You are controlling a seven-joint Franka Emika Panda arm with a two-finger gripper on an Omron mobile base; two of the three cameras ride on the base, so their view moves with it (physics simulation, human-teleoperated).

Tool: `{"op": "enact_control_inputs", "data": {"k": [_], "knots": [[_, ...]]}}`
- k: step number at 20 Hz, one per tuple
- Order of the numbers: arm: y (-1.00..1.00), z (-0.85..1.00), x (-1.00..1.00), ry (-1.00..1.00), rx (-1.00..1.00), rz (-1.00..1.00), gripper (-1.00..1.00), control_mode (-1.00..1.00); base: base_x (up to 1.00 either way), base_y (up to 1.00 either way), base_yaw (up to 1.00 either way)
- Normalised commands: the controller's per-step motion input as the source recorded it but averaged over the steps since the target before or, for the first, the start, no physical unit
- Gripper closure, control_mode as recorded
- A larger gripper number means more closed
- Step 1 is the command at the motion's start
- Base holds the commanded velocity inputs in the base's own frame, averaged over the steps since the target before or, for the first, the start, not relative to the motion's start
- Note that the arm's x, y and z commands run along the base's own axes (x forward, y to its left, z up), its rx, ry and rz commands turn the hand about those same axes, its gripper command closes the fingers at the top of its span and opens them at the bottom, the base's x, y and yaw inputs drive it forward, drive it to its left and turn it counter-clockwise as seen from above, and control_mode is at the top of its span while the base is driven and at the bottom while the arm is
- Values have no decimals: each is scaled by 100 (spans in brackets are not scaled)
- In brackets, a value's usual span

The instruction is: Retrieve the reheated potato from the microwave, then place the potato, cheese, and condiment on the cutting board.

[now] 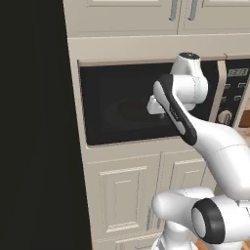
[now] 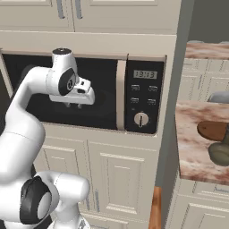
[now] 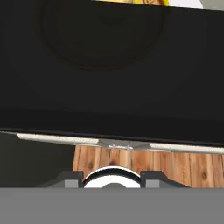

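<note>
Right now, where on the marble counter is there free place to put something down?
The marble counter is bare on its near-left stretch, bordered by the cabinet side and the counter's front edge. The right edge is crowded: the cutting board and condiment bottle sit close together there.

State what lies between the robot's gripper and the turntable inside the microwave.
The microwave's closed dark glass door lies between them. The left base view shows the gripper in front of the glass, with the turntable faintly visible behind it.
</note>
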Motion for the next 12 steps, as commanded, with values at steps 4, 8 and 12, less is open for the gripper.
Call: {"op": "enact_control_inputs", "data": {"k": [4, 8, 12], "knots": [[0, 0, -16, -8, 0, 1, -100, -100, 0, 0, 0], [-1, 1, -44, -28, 0, 0, -100, -100, 0, 0, 0], [-6, 0, -45, -37, 0, 1, -100, -100, 0, 0, 0]]}}
